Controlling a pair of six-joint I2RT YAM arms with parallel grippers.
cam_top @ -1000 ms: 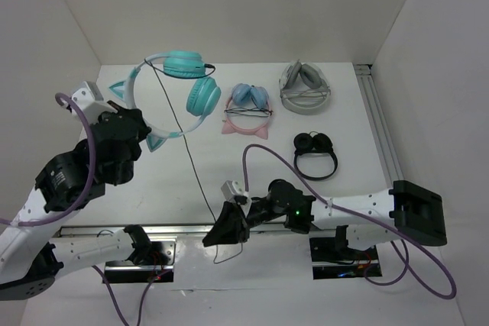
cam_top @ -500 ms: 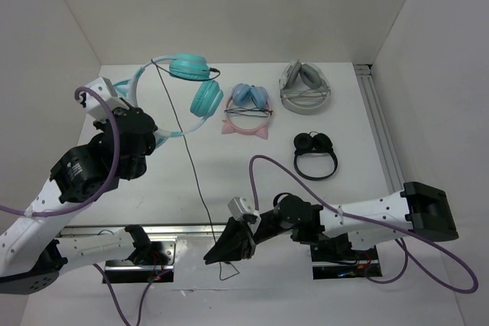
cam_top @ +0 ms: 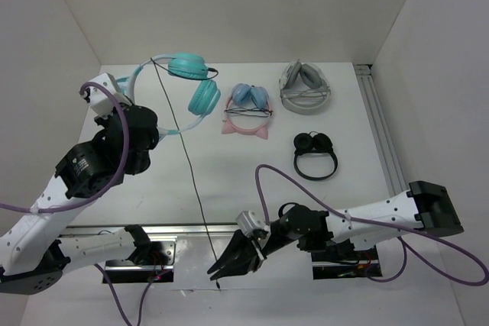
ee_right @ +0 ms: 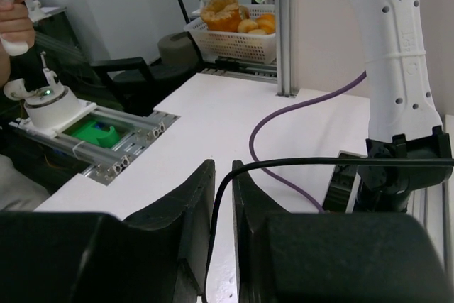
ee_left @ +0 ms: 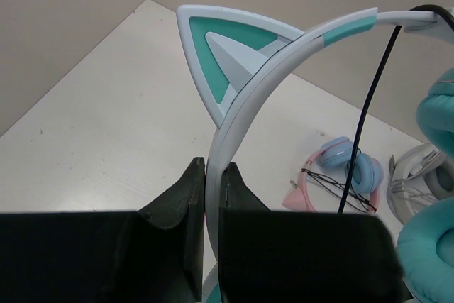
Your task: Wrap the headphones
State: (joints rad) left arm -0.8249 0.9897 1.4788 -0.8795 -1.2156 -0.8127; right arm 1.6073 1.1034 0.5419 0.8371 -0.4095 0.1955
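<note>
Since the left arm's wrist covers its own fingers from above, I go by its wrist camera: the left gripper [ee_left: 213, 169] is clamped on the pale headband [ee_left: 245, 115], whose lower run is cut off behind the black fingers. That view shows only the edges of the teal cups at its right border. The right gripper [ee_right: 222, 172] hangs out past the near edge of the bench [cam_top: 252, 166], between the two arm bases, its fingers slightly open around the thin black cable [cam_top: 191, 173]. I can make out the cable's end just below it. A pink pair [cam_top: 247, 108] with blue cups lies near the middle of the far edge, a grey-white pair [cam_top: 304, 88] sits toward the far right corner, and a small black pair [cam_top: 315, 154] lies nearer the right edge. All three are apart from the cable. The headphones [cam_top: 191, 82] are held up over the far left corner, cups toward the far edge. One white cat ear [ee_left: 223, 51] with a teal centre stands on the band, and the cable runs taut and straight from the band to the near edge.
</note>
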